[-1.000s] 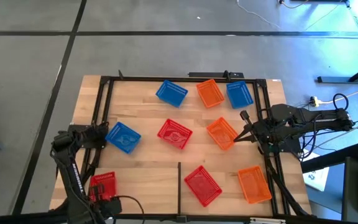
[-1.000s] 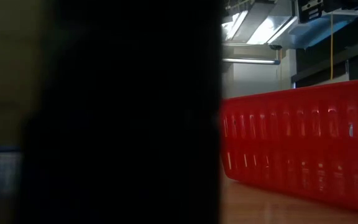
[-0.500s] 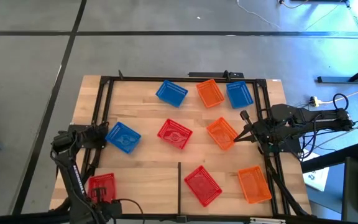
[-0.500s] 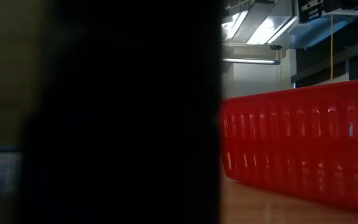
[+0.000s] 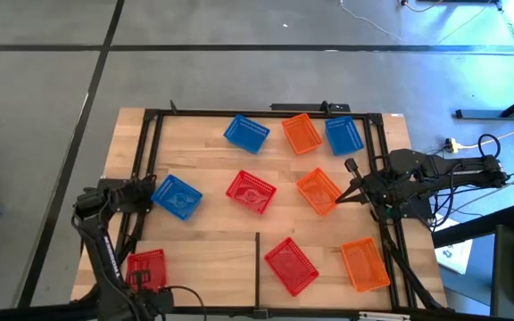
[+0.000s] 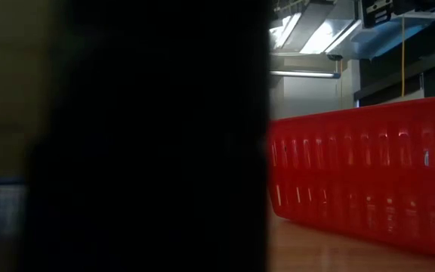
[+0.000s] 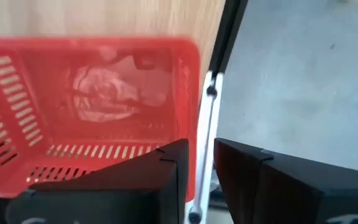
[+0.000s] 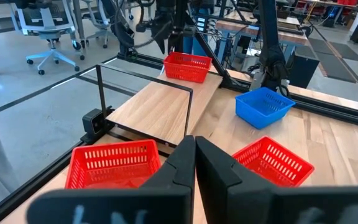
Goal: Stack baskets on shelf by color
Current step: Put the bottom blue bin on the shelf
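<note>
Nine lattice baskets lie on the wooden table. My left gripper (image 7: 197,171) is part open above a red basket (image 5: 146,267) at the near left corner. Other red baskets sit mid-table (image 5: 251,192) and near the black divider bar (image 5: 291,265). Blue baskets sit at the left (image 5: 177,195) and along the far edge (image 5: 246,133) (image 5: 344,135). Orange baskets sit at the far edge (image 5: 302,133), at the right (image 5: 318,191) and at the near right (image 5: 365,264). My right gripper (image 8: 195,149) is shut and empty, just right of the orange basket at the right. The pale shelf panel (image 8: 160,115) shows in the right wrist view. My left gripper has the red basket's side wall (image 7: 191,134) below its fingers. The fingers come from above, slanting down. I cannot tell whether the basket's bottom rests on the wood.
A black frame (image 5: 150,160) runs around the tabletop, and the thin divider bar (image 5: 257,263) stands at the near edge. In the low view a dark shape (image 6: 149,136) blocks the left half, and a red basket (image 6: 368,181) stands on the wood at the right.
The red basket below my left gripper has stayed still.
</note>
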### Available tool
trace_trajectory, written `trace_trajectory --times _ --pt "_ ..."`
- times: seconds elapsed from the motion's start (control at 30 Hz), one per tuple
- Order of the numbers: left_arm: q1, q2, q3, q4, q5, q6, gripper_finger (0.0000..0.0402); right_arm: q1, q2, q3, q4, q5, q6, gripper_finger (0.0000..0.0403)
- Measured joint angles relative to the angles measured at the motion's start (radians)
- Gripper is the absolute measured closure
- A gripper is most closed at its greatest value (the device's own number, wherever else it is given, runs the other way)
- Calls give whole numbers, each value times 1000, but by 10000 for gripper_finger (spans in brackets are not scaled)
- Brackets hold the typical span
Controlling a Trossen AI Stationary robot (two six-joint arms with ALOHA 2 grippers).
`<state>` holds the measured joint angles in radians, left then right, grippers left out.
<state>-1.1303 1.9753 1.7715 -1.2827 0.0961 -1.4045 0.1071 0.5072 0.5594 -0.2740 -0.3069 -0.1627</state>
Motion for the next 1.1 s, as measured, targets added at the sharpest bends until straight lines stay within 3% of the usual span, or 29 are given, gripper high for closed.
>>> trace_trajectory --times 0.27,0.37,0.53,0.63,0.8,0.9,1.1 --pt "0 -1 157 -207 -129 -86 334 1 9 40 7 33 6 387" --pt "12 -2 235 -290 -227 -169 334 1 45 138 -75 130 30 387" --pt "57 -77 249 -286 -424 -256 334 1 172 367 -280 264 25 387" --pt "111 -125 249 -289 -460 -268 333 1 267 503 -419 419 147 387" --pt "202 -222 249 -291 -645 -268 333 -4 423 684 -672 618 323 387" --pt "262 -272 243 -287 -717 -269 333 -7 488 740 -700 618 342 387" --pt "424 -369 201 -287 -713 -355 333 -7 556 782 -635 523 301 387"
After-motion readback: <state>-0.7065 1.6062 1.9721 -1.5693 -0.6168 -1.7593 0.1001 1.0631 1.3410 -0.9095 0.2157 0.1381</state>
